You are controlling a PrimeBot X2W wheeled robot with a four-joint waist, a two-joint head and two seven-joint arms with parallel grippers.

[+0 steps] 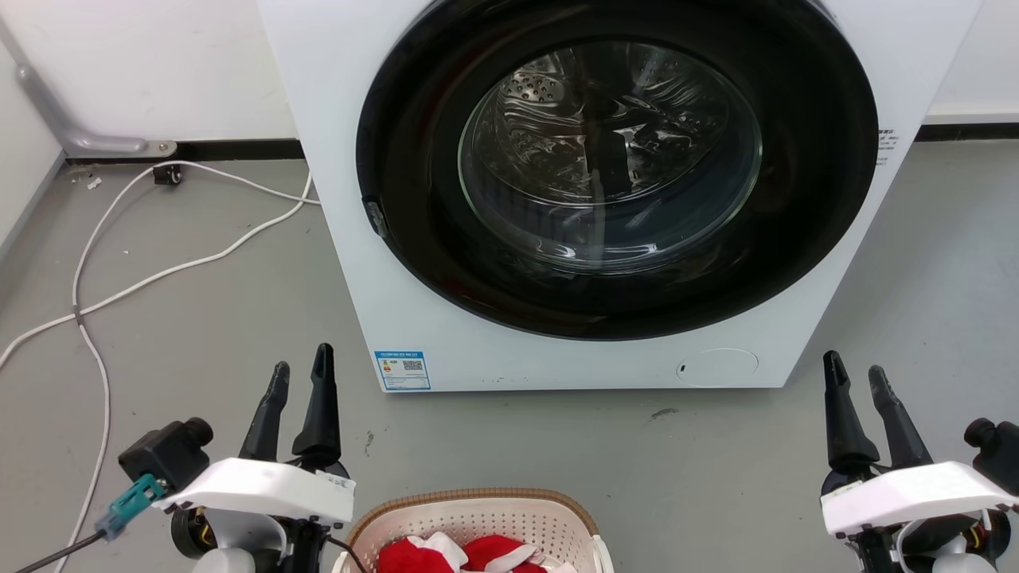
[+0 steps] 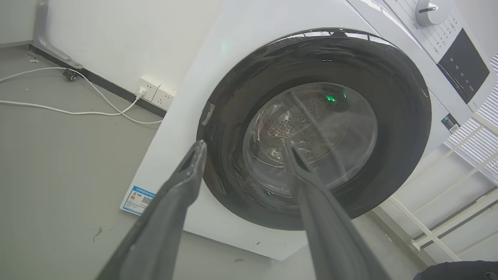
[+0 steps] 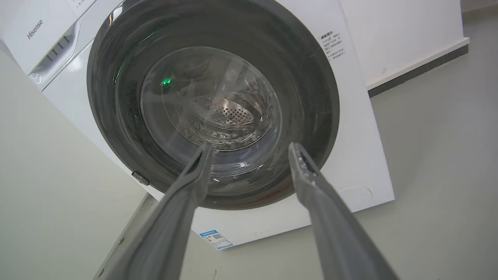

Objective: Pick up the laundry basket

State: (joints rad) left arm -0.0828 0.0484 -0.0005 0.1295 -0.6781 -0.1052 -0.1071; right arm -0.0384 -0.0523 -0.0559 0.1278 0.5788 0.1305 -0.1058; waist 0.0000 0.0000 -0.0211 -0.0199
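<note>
The cream-white perforated laundry basket (image 1: 478,525) with a brown woven-look rim sits upright on the floor before the washing machine (image 1: 605,191), holding red-and-white fabric.

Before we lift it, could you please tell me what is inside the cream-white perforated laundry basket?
Red and white fabric lies in the cream-white perforated plastic basket; anything beneath it is covered.

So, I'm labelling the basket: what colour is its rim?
The rim of the laundry basket is brown and woven-looking; the head view shows it best.
</note>
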